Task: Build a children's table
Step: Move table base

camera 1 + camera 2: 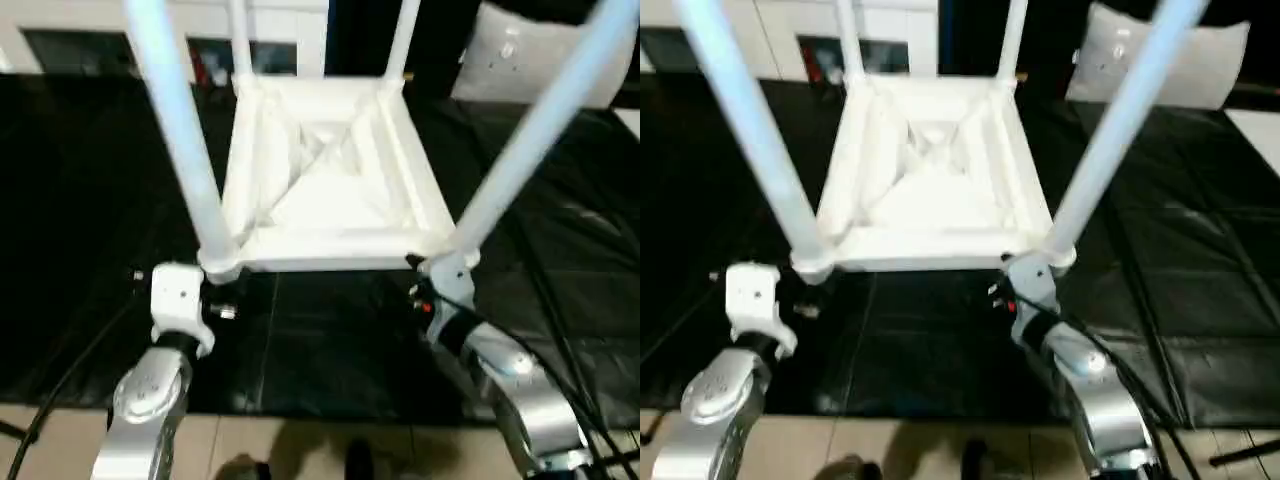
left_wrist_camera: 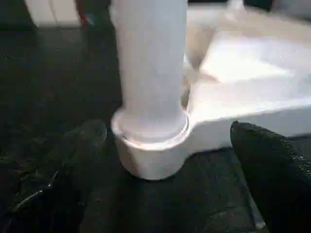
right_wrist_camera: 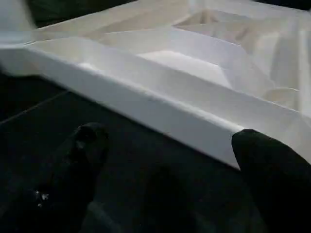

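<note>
Children's table [image 1: 330, 190] laid upside down on black-covered worktable, ribbed underside up, four legs seated in corner sockets. Near-left leg [image 2: 150, 63] seen just ahead of left claw [image 2: 170, 160], fingers [image 2: 269, 170] spread wide, nothing grasped. Right claw [image 3: 165, 160] likewise released, held just short of table's near edge, beside near-right leg [image 1: 530, 140].
</note>
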### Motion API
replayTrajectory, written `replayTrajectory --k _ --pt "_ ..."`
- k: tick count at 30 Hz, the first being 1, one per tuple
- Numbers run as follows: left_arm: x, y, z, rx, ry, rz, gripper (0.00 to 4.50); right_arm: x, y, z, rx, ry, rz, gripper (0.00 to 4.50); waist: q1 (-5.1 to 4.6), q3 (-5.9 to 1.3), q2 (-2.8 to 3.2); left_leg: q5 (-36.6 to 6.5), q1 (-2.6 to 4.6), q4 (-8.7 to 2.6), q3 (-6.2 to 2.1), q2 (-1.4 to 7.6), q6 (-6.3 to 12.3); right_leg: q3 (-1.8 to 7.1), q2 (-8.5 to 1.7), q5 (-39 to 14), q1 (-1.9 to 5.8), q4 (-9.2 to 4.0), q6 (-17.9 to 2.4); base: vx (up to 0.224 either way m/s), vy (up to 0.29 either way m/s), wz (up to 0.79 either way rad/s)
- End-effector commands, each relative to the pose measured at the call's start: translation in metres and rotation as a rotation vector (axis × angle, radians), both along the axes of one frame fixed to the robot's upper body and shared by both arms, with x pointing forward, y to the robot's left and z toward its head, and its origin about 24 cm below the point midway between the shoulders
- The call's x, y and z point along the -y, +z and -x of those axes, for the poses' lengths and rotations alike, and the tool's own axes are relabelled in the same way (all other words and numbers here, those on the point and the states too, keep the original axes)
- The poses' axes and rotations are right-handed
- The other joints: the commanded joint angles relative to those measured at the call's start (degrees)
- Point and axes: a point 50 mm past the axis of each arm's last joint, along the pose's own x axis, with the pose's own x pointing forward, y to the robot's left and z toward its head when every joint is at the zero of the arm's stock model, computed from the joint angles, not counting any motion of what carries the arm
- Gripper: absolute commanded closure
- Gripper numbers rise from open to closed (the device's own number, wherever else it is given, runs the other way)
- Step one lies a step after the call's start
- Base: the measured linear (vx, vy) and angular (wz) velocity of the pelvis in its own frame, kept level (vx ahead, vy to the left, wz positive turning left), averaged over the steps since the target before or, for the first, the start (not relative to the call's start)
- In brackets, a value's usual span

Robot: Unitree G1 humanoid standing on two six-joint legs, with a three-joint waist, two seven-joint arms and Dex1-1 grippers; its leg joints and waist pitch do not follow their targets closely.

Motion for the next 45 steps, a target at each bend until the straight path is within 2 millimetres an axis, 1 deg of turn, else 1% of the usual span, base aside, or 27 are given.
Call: replayTrajectory --k 1,2,3,4,5,6,7,8,9,10,11,12,15,16,17,19,22,24,27,28,31,33,35,36,39,42,45 --pt "0.001 -0.006 0.003 -0.028 0.002 -0.003 0.04 0.001 0.002 -0.003 0.009 -0.004 0.021 0.0 1.2 -0.87 -1.84 -19.79 3.08 3.51 -2.28 -0.04 -2.16 8.31 -8.73 -59.9 -3.92 -16.95 7.16 -0.035 -0.174 0.08" --pt "0.001 -0.006 0.003 -0.028 0.003 -0.004 0.04 0.001 0.002 -0.003 0.008 -0.004 0.021 0.0 1.49 -1.4 -1.45 -5.88 1.14 5.5 -4.19 -1.2 -0.19 10.66 -8.99 -64.41 -2.61 -17.72 6.85 -0.004 -0.113 -0.05" --pt "0.001 -0.006 0.003 -0.028 0.003 -0.004 0.04 0.001 0.002 -0.003 0.008 -0.004 0.022 0.0 2.14 -2.6 -0.85 -0.34 -0.84 5.25 -5.39 -1.86 0.9 11.95 -8.4 -60.83 0.06 -16.46 7.01 -0.004 -0.113 -0.05" --pt "0.001 -0.006 0.003 -0.029 0.003 -0.005 0.04 0.001 0.002 -0.002 0.007 -0.005 0.024 0.0 3.29 -2.23 -0.16 1.63 -1.6 -1.18 -6.2 0.44 -1.2 9.12 -6.33 -39.05 1.98 -13.09 3.77 0.0 0.0 0.0" --pt "0.001 -0.006 0.003 -0.03 0.003 -0.005 0.04 0.001 0.002 -0.002 0.007 -0.005 0.024 0.0 3.12 -2.88 0.42 1.21 0.28 -2.63 -5.78 1.17 -1.71 7.84 -5.0 -31.09 1.49 -12.84 1.35 -0.072 -0.03 0.16" --pt "0.001 -0.006 0.003 -0.03 0.005 -0.007 0.04 0.001 0.001 -0.002 0.006 -0.007 0.026 0.0 2.21 -2.55 0.27 -7.18 1.07 -4.58 -5.49 2.18 -0.43 6.7 -2.77 -23.17 0.62 -11.98 -2.01 -0.072 -0.03 0.16" --pt "0.001 -0.006 0.003 -0.03 0.005 -0.007 0.04 0.001 0.001 -0.002 0.006 -0.007 0.026 0.0 1.71 -2.95 1.19 -12.04 0.87 -5.6 -5.59 2.8 -0.96 6.23 -3.41 -20.59 1.5 -11.78 -4.53 -0.072 0.001 0.12" --pt "0.001 -0.006 0.003 -0.03 0.006 -0.008 0.04 0.001 0.001 -0.002 0.006 -0.008 0.026 0.0 1.47 -2.97 1.4 -12.94 0.63 -6.02 -5.59 2.96 -0.9 6.0 -3.54 -19.43 1.79 -12.09 -5.37 0.0 0.0 0.0" --pt "0.0 -0.006 0.002 -0.028 0.009 -0.01 0.04 0.001 0.001 -0.002 0.006 -0.009 0.026 0.0 1.26 -2.82 1.53 -14.11 0.66 -6.5 -5.77 3.31 -0.97 5.8 -3.69 -18.81 1.89 -12.39 -5.89 0.0 0.0 0.0" --pt "-0.002 -0.006 0.002 -0.025 0.019 -0.012 0.04 0.001 0.001 -0.002 0.005 -0.011 0.026 0.0 0.56 -2.81 1.72 -16.31 0.82 -7.28 -6.04 3.88 -1.43 5.65 -4.05 -16.47 2.28 -12.9 -7.3 0.0 0.0 0.0" --pt "-0.002 -0.006 0.002 -0.025 0.019 -0.012 0.04 0.001 0.001 -0.002 0.005 -0.011 0.026 0.0 0.23 -2.78 1.59 -16.47 0.54 -7.46 -6.01 3.83 -1.43 5.58 -4.03 -16.02 2.53 -12.98 -7.45 -0.006 0.054 -0.08" --pt "-0.003 -0.006 0.001 -0.025 0.026 -0.012 0.04 0.001 0.001 -0.002 0.005 -0.011 0.026 0.0 -0.1 -2.95 1.74 -15.74 0.25 -7.69 -6.11 3.83 -1.64 5.52 -4.24 -14.24 2.99 -12.99 -7.82 -0.006 0.054 -0.08" --pt "-0.004 -0.005 0.001 -0.025 0.027 0.038 0.04 0.001 0.001 -0.003 0.006 -0.012 0.028 0.0 -0.82 -3.1 1.52 -13.33 0.21 -7.5 -5.75 3.74 -1.21 5.79 -4.37 -9.01 2.98 -12.99 -9.03 0.002 0.017 -0.02" --pt "-0.006 -0.003 0.002 -0.015 0.031 0.093 0.04 0.002 0.002 -0.003 0.006 -0.003 0.021 0.0 -1.11 -3.27 1.26 -10.71 -0.08 -7.4 -5.39 3.57 -0.46 5.77 -4.45 -6.28 3.36 -12.88 -9.83 0.0 0.0 0.0" --pt "-0.006 -0.003 0.002 -0.015 0.031 0.093 0.04 0.002 0.002 -0.003 0.006 -0.003 0.021 0.0 -1.12 -3.34 1.25 -9.76 -0.08 -7.25 -5.27 3.53 -0.21 5.82 -4.44 -5.06 3.34 -12.79 -10.0 0.0 0.0 0.0" --pt "-0.016 0.002 0.001 0.027 0.109 0.045 0.04 0.004 0.009 -0.004 0.008 0.012 -0.056 0.0 -1.33 -3.59 0.98 -6.27 -0.02 -6.93 -4.91 3.52 1.88 5.87 -4.43 0.36 3.61 -12.59 -10.73 0.0 0.0 0.0" --pt "-0.022 0.005 0.001 0.054 0.145 0.035 0.04 0.007 0.013 -0.008 0.025 -0.016 -0.082 0.0 -1.38 -3.75 1.02 -2.66 -0.01 -6.65 -4.69 3.45 3.88 5.73 -4.37 5.33 3.73 -12.25 -11.63 0.0 0.0 0.0" --pt "-0.031 0.012 0.002 0.103 0.187 0.044 0.04 0.007 0.019 -0.01 0.061 0.002 -0.083 0.0 -1.34 -3.72 0.84 -3.41 0.08 -6.66 -4.56 3.46 4.09 5.64 -4.34 4.21 3.76 -12.36 -11.84 0.0 0.0 0.0" --pt "-0.038 0.019 0.004 0.144 0.224 0.05 0.04 0.005 0.022 -0.01 0.077 0.048 -0.101 0.0 -1.23 -3.51 1.04 -5.42 0.28 -6.83 -4.51 3.74 3.45 5.62 -4.36 0.12 3.55 -12.67 -11.72 0.0 0.0 0.0" --pt "-0.045 0.023 0.007 0.159 0.256 0.051 0.04 0.002 0.023 -0.009 0.075 0.088 -0.115 0.0 -1.16 -3.55 1.27 -6.55 0.32 -6.85 -4.51 3.79 2.99 5.65 -4.38 -1.41 3.54 -12.76 -11.72 0.0 0.0 0.0" --pt "-0.053 0.022 0.01 0.151 0.286 0.034 0.04 0.0 0.022 -0.007 0.069 0.133 -0.101 0.0 -1.08 -3.4 1.09 -7.35 0.39 -6.93 -4.42 3.71 2.46 5.68 -4.22 -4.03 3.35 -13.02 -11.14 0.0 0.0 0.0" --pt "-0.056 0.022 0.011 0.147 0.289 0.027 0.04 -0.002 0.023 -0.007 0.079 0.134 -0.113 0.0 -0.97 -3.5 0.98 -6.99 0.4 -6.96 -4.42 3.75 2.2 5.74 -4.29 -4.38 3.34 -12.97 -10.77 0.0 0.0 0.0" --pt "-0.059 0.021 0.012 0.142 0.287 0.029 0.04 -0.004 0.025 -0.006 0.094 0.147 -0.114 0.0 -0.83 -3.53 1.17 -6.97 0.42 -6.99 -4.47 3.8 2.03 5.73 -4.27 -4.36 3.22 -12.92 -10.67 0.0 0.0 0.0" --pt "-0.061 0.02 0.014 0.138 0.283 0.026 0.04 -0.007 0.027 -0.006 0.111 0.159 -0.114 0.0 -0.65 -3.65 1.37 -6.91 0.52 -6.96 -4.43 3.84 1.77 5.76 -4.26 -3.49 3.16 -12.89 -10.7 0.0 0.0 0.0" --pt "-0.063 0.019 0.015 0.127 0.277 0.011 0.04 -0.009 0.029 -0.007 0.132 0.149 -0.106 0.0 -0.35 -3.75 1.32 -6.18 0.45 -6.92 -4.38 3.78 1.8 5.82 -4.28 -1.45 3.2 -12.67 -10.88 0.0 0.0 0.0" --pt "-0.063 0.021 0.008 0.105 0.207 -0.053 0.04 -0.014 0.025 -0.008 0.114 0.175 -0.126 0.0 0.0 -3.89 1.48 -6.43 0.59 -6.98 -4.47 3.82 1.65 5.78 -4.28 -1.42 3.18 -12.5 -10.88 0.0 0.0 0.0" --pt "-0.064 0.022 0.006 0.104 0.193 -0.066 0.04 -0.015 0.024 -0.008 0.115 0.18 -0.121 0.0 0.16 -3.8 1.52 -7.24 0.65 -7.11 -4.47 3.86 1.08 5.81 -4.31 -2.05 3.15 -12.56 -10.85 0.0 0.0 0.0"
